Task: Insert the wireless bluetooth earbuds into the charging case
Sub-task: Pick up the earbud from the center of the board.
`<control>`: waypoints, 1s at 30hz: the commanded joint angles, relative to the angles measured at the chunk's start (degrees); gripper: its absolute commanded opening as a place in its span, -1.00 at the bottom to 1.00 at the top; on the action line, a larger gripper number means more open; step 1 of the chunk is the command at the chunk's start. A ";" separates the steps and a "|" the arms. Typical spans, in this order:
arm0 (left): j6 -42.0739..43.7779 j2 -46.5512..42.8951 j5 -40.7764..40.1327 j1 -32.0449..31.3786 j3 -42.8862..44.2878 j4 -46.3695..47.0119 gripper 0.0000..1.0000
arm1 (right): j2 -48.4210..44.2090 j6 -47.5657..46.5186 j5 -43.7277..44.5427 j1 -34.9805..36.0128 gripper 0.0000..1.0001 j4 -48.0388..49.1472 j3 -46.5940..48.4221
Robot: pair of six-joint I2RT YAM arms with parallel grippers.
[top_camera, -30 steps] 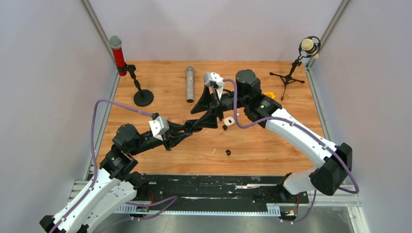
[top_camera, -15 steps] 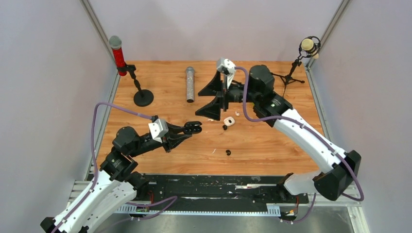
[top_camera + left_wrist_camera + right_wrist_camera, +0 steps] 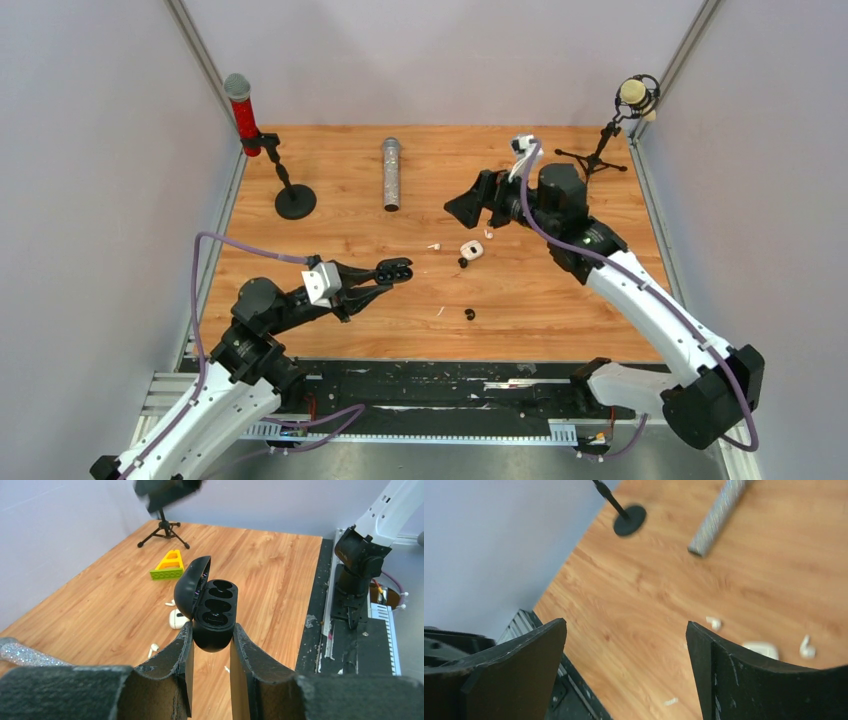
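Pulled back far-right: right claw (image 3: 625,625), spread wide. Retreated near-left: left claw (image 3: 400,268), clamped on open black charging case (image 3: 214,611). Loose on surface (image 3: 330,215) near white case (image 3: 471,249): black earbuds (image 3: 470,314), white earbuds (image 3: 434,245).

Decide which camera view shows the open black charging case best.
Left wrist view: the black charging case sits central, lid up, wells visible, between the left fingers. Top view shows a small dark shape; right wrist view misses it.
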 commanded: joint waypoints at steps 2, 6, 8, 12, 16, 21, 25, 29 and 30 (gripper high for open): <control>-2.19 -2.55 0.88 0.30 -3.12 7.07 -1.00 | 1.95 10.95 4.11 -0.94 0.78 -7.35 -5.73; -4.62 -4.26 2.27 0.28 -5.83 10.97 -1.00 | 4.60 13.68 3.89 -2.15 0.65 -9.71 -8.20; -4.76 -4.54 3.23 0.30 -6.12 11.85 -1.00 | 6.35 14.29 3.55 -2.63 0.58 -10.40 -9.15; -5.30 -5.13 3.49 0.35 -6.63 11.24 -1.00 | 9.60 14.41 3.28 -3.23 0.52 -10.20 -10.44; -6.87 -6.45 4.27 1.18 -8.15 14.22 -1.00 | 14.62 14.27 -0.16 -4.82 0.45 -9.09 -10.63; -6.97 -7.38 4.60 4.57 -8.24 14.00 -1.00 | 21.30 14.77 -3.63 -6.30 0.25 -3.98 -10.72; -6.93 -7.58 5.21 4.98 -8.14 12.87 -1.00 | 26.62 13.98 -3.06 -6.31 0.10 -2.93 -9.81; -7.32 -7.38 5.11 5.01 -8.47 13.42 -1.00 | 28.39 13.85 -3.38 -6.31 -0.03 -2.06 -10.23; -7.42 -7.35 5.10 5.02 -8.51 13.52 -1.00 | 28.57 13.78 -2.85 -6.31 -0.03 -1.94 -10.55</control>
